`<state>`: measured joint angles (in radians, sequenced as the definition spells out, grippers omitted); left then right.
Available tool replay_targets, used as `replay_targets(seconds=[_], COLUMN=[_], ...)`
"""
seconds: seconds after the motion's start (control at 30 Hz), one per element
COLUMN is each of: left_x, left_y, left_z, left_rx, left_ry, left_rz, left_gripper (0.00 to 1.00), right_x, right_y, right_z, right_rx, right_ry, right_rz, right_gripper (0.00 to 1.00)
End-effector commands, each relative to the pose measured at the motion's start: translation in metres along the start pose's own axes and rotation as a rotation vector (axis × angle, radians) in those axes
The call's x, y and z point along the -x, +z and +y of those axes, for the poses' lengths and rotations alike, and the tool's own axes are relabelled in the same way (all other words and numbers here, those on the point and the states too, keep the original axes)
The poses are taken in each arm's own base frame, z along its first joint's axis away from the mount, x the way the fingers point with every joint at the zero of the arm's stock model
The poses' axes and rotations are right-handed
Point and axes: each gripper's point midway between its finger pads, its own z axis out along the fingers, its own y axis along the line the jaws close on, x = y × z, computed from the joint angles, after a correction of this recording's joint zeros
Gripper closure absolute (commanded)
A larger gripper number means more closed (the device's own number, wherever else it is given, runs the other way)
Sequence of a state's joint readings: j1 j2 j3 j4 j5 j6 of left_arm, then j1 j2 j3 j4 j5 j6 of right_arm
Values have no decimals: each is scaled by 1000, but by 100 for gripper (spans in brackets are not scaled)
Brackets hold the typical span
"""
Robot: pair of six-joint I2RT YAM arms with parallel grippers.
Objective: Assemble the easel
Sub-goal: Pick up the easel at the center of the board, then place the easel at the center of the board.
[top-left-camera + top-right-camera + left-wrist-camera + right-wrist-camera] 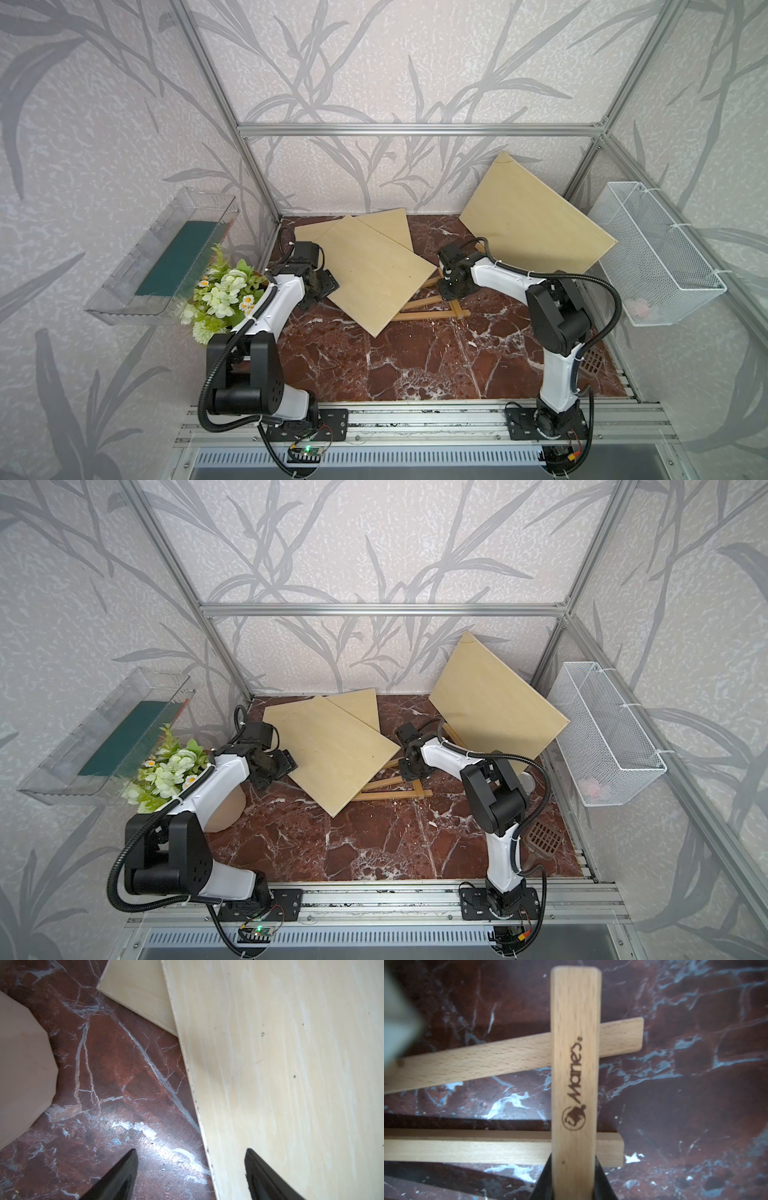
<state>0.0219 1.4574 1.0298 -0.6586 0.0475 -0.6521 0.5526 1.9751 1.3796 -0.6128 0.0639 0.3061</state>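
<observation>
The right pincer is closed on a pale wooden slat with a burnt-in logo, its two black fingers pressed to the slat's long edges near one end. Two further plain wooden slats are crossed by it, one angled and one nearer the fingers, so three slats are counted in the right wrist view. All are set over the red-brown marble tabletop; whether the gripped slat is lifted cannot be told.

The left pincer is held wide with nothing between its fingers. One finger is over the marble, the other over a pale plywood board.

Three such boards are counted in both top views. A second board is partly covered by the first, and a third board is propped tilted at the back right. The slats are seen jutting from under the first board's edge.

At the left, one bunch of white and green artificial flowers and one clear plastic tray are seen. At the right, one white wire basket is hung.
</observation>
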Motion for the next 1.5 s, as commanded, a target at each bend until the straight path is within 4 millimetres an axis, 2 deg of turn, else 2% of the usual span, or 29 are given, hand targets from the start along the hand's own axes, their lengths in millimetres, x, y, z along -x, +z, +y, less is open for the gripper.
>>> replay_targets(seconds=[0.0, 0.17, 0.37, 0.53, 0.6, 0.67, 0.77, 0.87, 0.97, 1.1, 1.17, 1.27, 1.37, 1.47], left_x=[6, 7, 10, 17, 19, 21, 23, 20, 12, 4, 5, 8, 5, 4], left_y=[1, 18, 38, 38, 34, 28, 19, 7, -10, -38, -48, -59, -70, -72], left_z=[-11, -14, -17, -24, -26, -29, -35, -49, -70, -91, -92, -92, -97, -96], left_rx=[-43, -44, -21, -33, -37, -49, -82, -156, -250, -361, -393, -428, -480, -475], left_ry=[-24, -48, -47, -43, -34, -22, 4, 63, 143, 220, 208, 183, 196, 217], left_rz=[-3, 11, 41, 39, 36, 29, 19, 28, 23, -33, -69, -131, -142, -142], left_gripper=[18, 19, 19, 19, 19, 19, 19, 19, 19, 18, 18, 18, 18, 18], right_x=[-9, -26, -58, -75, -75, -68, -42, -15, 11, 44, 55, 62, 57, 39], right_y=[-13, -42, -66, -92, -107, -131, -170, -208, -232, -249, -250, -244, -231, -215], right_z=[-23, -67, -97, -114, -117, -120, -113, -100, -79, -44, -29, -14, -8, -2], right_rx=[-132, -323, -384, -338, -284, -215, -53, 125, 276, 527, 633, 749, 793, 819], right_ry=[-17, -44, -7, 83, 132, 188, 248, 289, 267, 266, 271, 298, 317, 324], right_rz=[17, 13, 41, 15, -24, -103, -287, -405, -445, -460, -448, -394, -328, -247], right_gripper=[87, 89, 91, 95, 96, 97, 97, 98, 98, 98, 98, 97, 97, 97])
